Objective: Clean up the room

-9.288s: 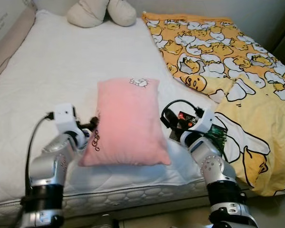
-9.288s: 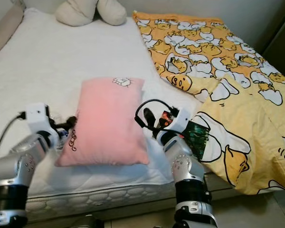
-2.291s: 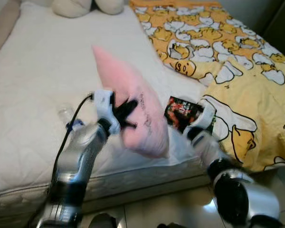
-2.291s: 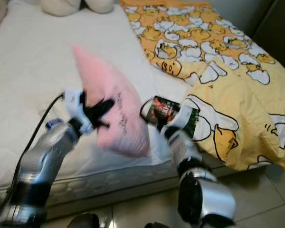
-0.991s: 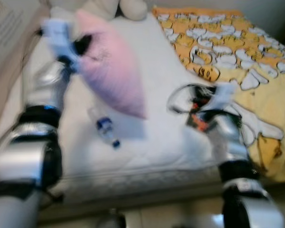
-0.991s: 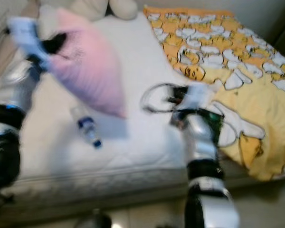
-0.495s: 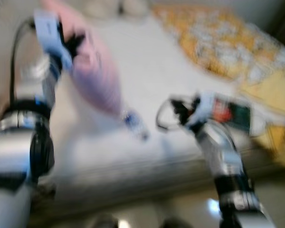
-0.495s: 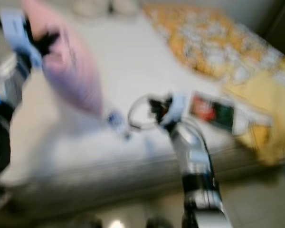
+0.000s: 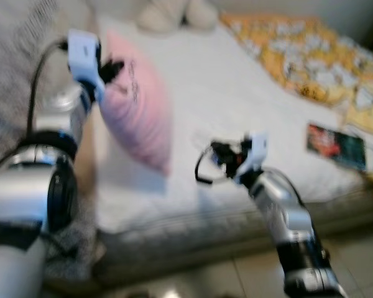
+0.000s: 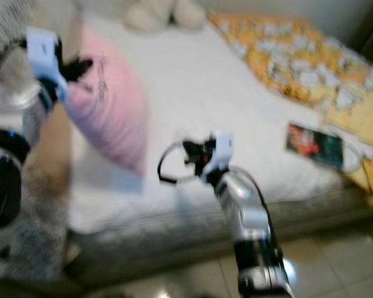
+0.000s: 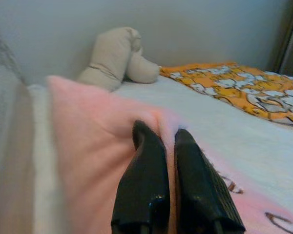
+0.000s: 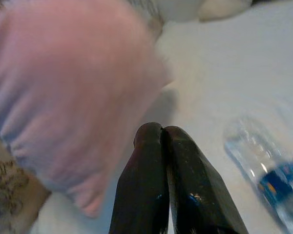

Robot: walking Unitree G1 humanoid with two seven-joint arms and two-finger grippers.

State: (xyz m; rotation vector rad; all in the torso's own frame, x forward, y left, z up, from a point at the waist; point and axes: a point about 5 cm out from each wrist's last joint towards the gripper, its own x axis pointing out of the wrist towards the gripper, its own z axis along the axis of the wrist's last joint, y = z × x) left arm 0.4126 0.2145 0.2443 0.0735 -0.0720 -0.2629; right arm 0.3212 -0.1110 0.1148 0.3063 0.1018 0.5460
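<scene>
A pink pillow (image 9: 140, 115) hangs upright over the left part of the white mattress (image 9: 205, 81). My left gripper (image 9: 110, 67) is shut on its edge, and the left wrist view shows pink fabric (image 11: 88, 146) pinched between the two black fingers (image 11: 144, 180). My right gripper (image 9: 216, 152) hovers low over the middle of the mattress, to the right of the pillow, shut with nothing in it (image 12: 162, 130). In the right wrist view a clear plastic bottle (image 12: 263, 168) with a blue label lies on the sheet beside that gripper. The head views are blurred.
A yellow patterned blanket (image 9: 311, 62) covers the bed's far right. A dark book or packet (image 9: 336, 146) lies near the right front edge. A cream stuffed toy (image 9: 174, 15) sits at the head. Pale cloth with a dark pattern runs along the bed's left side, with tiled floor (image 9: 236, 273) in front.
The pillow lay flat on the bed; my left gripper has lifted it and swung it to the left, uncovering a bottle. The camera has turned left.
</scene>
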